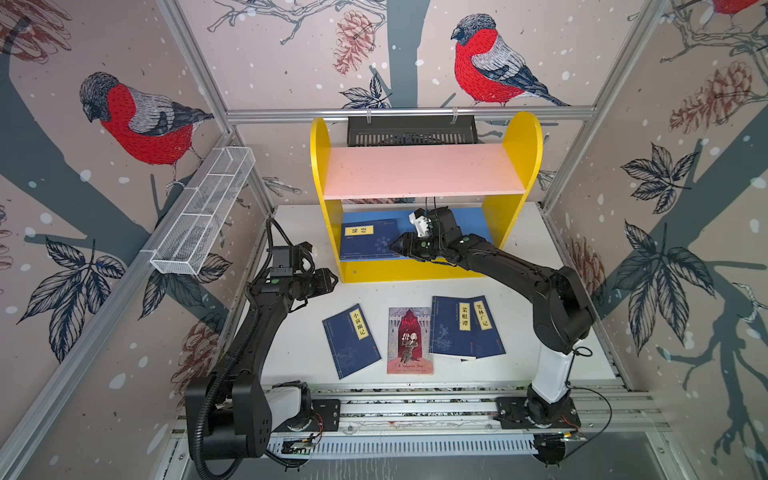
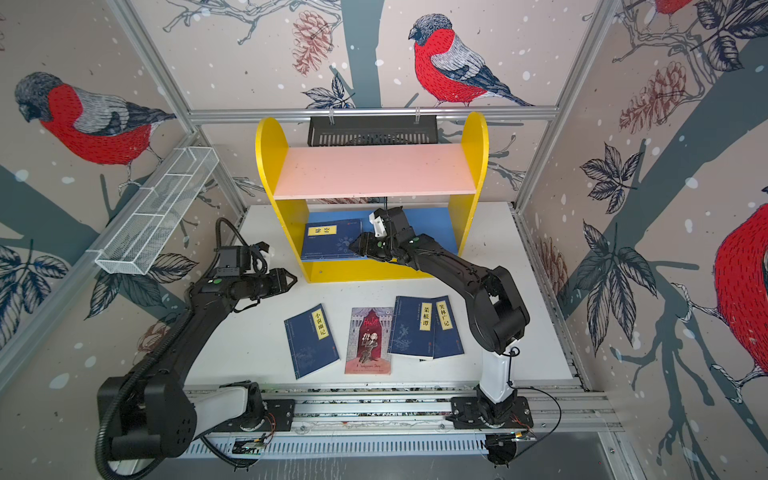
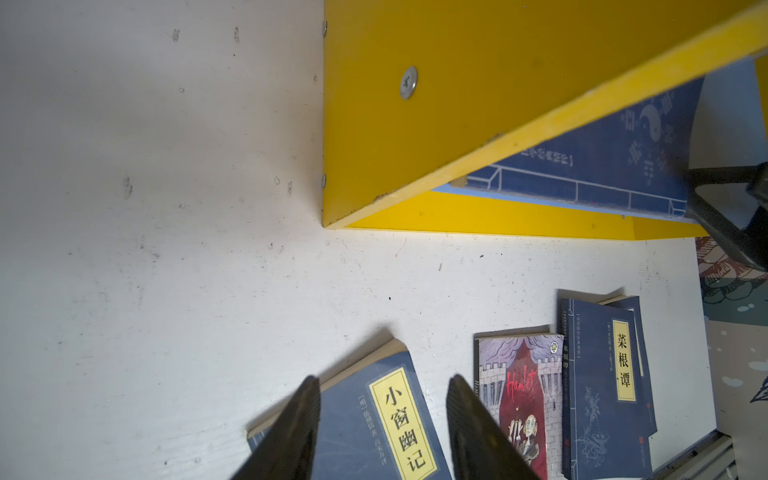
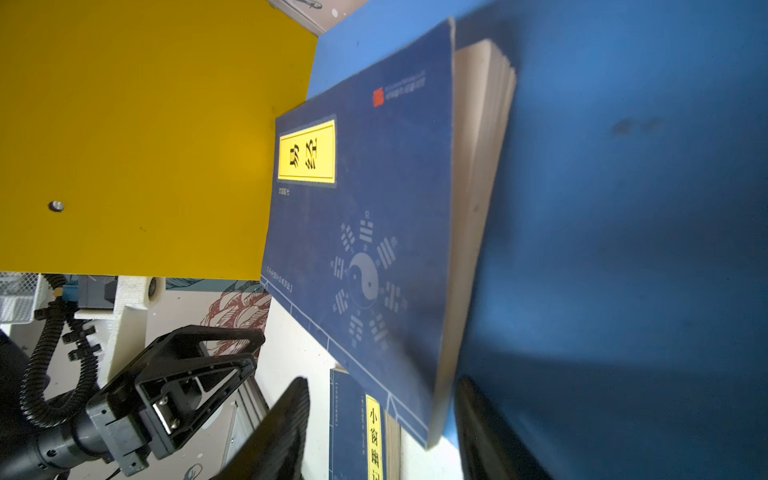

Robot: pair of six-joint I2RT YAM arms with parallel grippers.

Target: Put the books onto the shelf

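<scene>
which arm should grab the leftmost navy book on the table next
Left, probably. The left hand is open near the leftmost navy book, framed between its fingers in the left wrist view. The right hand is inside the shelf, farther away.

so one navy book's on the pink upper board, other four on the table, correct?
Not quite. The navy book lies on the shelf's blue lower board, not the pink upper board. Both top views show it, and the right wrist view shows the book flat on the blue surface. The rest stands.
</scene>
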